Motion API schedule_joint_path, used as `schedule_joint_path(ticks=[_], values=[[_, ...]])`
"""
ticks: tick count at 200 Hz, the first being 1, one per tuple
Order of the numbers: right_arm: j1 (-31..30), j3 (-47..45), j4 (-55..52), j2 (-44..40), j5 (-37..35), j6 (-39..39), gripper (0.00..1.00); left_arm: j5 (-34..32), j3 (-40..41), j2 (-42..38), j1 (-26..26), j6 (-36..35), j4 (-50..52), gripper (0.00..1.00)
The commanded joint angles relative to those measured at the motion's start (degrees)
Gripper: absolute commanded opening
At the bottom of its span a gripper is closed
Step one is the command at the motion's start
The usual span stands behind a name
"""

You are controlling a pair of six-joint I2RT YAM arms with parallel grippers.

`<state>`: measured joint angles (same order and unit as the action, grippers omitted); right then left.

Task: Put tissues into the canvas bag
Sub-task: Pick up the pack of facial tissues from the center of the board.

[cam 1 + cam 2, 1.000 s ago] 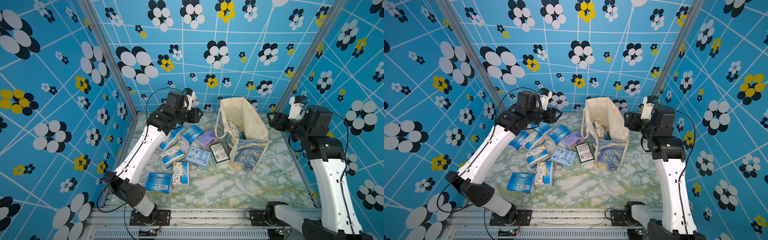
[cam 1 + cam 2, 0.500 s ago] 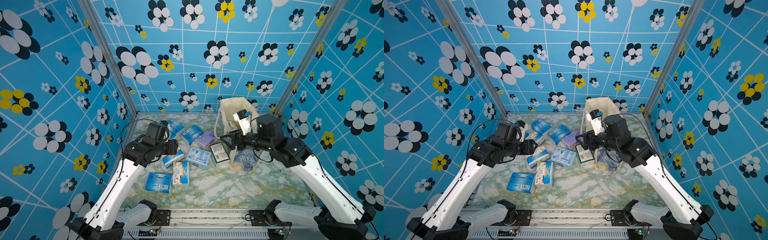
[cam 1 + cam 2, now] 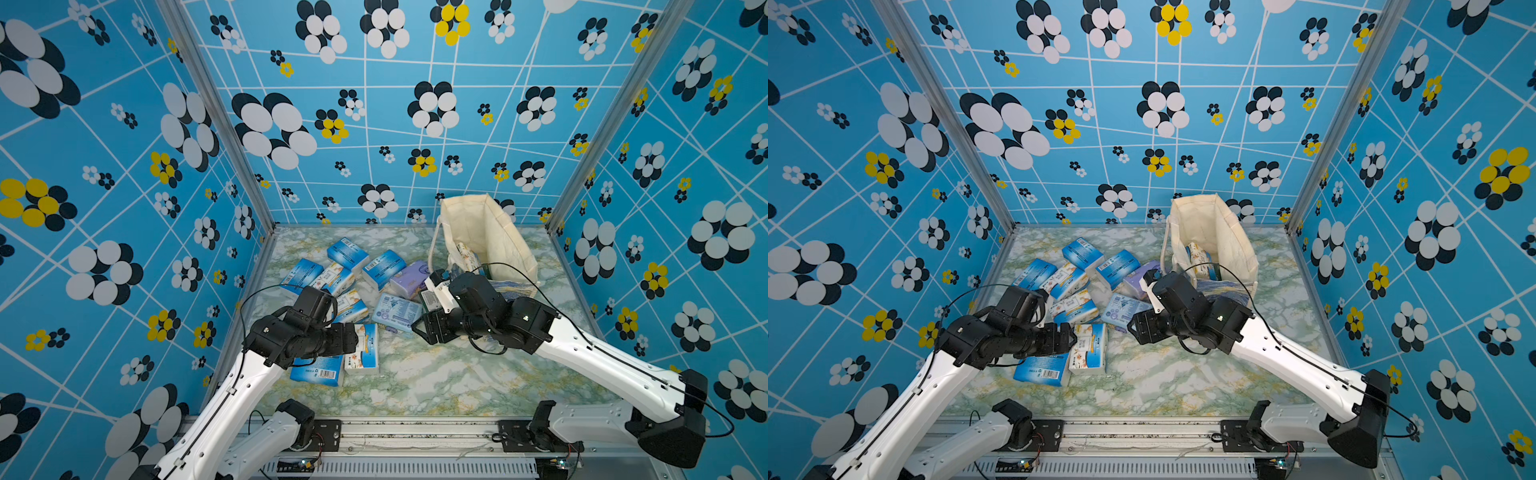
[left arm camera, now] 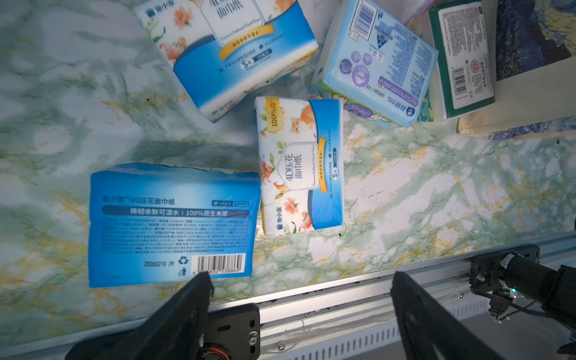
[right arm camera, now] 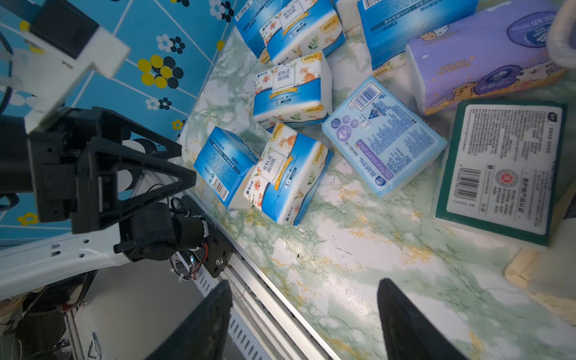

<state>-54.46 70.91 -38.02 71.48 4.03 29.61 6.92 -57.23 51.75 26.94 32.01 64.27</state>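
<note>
Your left pincer (image 4: 299, 280) is spread wide with nothing in it, above the near left of the tissues (image 3: 384, 266) — a loose pile on the marbled tabletop (image 3: 436, 374), left of the canvas bag (image 3: 486, 237). Just beneath it lies a blue pack (image 4: 171, 224), back side up, printed "4D压花面巾纸", "100%原生木浆", the code "20260210 J9" and a barcode. Touching its right side is a white-and-orange pack (image 4: 299, 165) with a ginger cat, a yellow "100%" badge, the same "4D压花面巾纸" and an "S".

These should be light and soft, and the plastic wrap is likely slick. Take one across its narrow width at mid-length and squeeze into the softness rather than pinching a corner.

Further right lie a pale blue pack (image 5: 383, 137), a lilac pack (image 5: 483, 53) with cartoon animals, and a green-edged pack (image 5: 501, 168) just beside the bag. Their small print is too fine to read. Your right pincer (image 5: 305, 283) is also open and empty, above bare tabletop near these three. The bag stands open-mouthed at far right, and one pack (image 3: 467, 255) shows inside it.
</note>
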Motion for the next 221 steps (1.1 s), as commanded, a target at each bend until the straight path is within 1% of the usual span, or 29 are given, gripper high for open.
schedule_joint_path(ticks=[1,38,85,118,172,221], values=[[0.0,0.9,2.2,-1.5,-2.6,-0.4,0.76,0.5,3.5,0.2,2.7,4.9,-3.1,0.99],[0.0,1.9,2.5,-0.9,-2.8,-2.5,0.76,-3.5,6.7,3.3,4.6,7.8,-7.8,0.99],[0.0,2.7,2.1,-0.1,-3.4,-3.9,0.76,-7.6,5.8,11.6,6.0,5.7,-13.5,0.99],[0.0,3.4,0.2,0.2,-4.6,-4.5,0.76,-7.6,4.8,18.1,6.7,4.2,-14.9,0.99],[0.0,3.0,0.3,0.1,-5.5,-4.4,0.76,-7.1,5.4,21.4,6.8,3.5,-17.5,0.99],[0.0,4.2,-0.7,1.4,-5.9,-4.9,0.76,-6.7,4.9,26.7,7.5,2.7,-19.5,0.99]])
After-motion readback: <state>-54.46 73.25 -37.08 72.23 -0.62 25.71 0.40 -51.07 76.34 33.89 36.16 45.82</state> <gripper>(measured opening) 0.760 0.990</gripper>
